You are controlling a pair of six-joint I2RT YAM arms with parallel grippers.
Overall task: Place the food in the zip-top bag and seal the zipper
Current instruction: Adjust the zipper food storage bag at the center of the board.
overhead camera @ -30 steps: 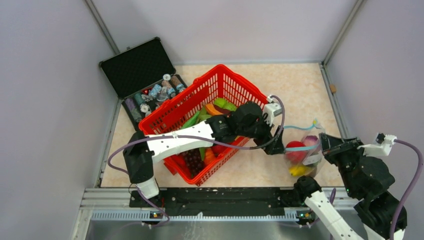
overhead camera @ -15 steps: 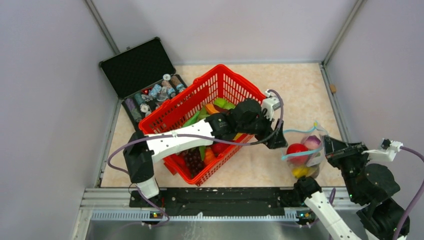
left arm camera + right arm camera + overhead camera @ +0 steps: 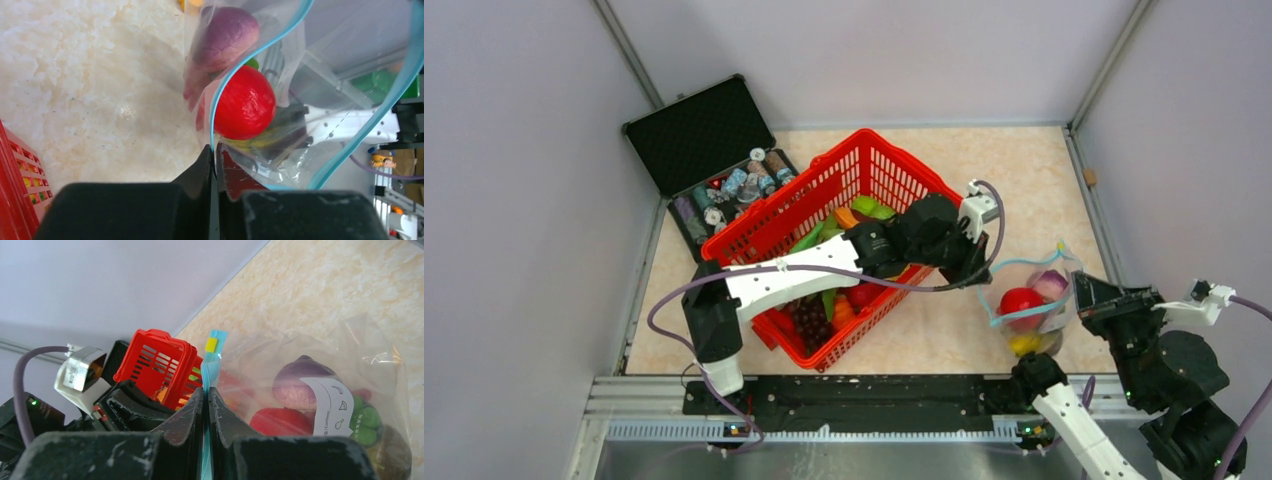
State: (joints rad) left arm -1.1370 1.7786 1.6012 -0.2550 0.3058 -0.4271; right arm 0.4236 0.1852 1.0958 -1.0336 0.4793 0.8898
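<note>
The clear zip-top bag (image 3: 1031, 312) hangs at the right between both grippers, its mouth open. Inside it lie food pieces: a red one (image 3: 1021, 300), a purple one (image 3: 1049, 284) and a yellow one (image 3: 1024, 343). My left gripper (image 3: 977, 276) is shut on the light-blue zipper (image 3: 214, 112) at the bag's left edge, just below the red fruit (image 3: 245, 102) and the purple piece (image 3: 225, 32). My right gripper (image 3: 206, 392) is shut on the zipper strip (image 3: 212, 362) at the other side. Next to it show the purple food (image 3: 300, 382), a red piece (image 3: 282, 421) and the white label (image 3: 332, 405).
A red lattice basket (image 3: 804, 185) with more toy food (image 3: 824, 310) stands mid-table under my left arm. An open black case (image 3: 699, 130) with small bottles and spools sits at the back left. Grey walls close in the table on three sides.
My left gripper has shut on the bag's left zipper edge. The right arm has drawn back toward the near right, taking the bag a little that way.
</note>
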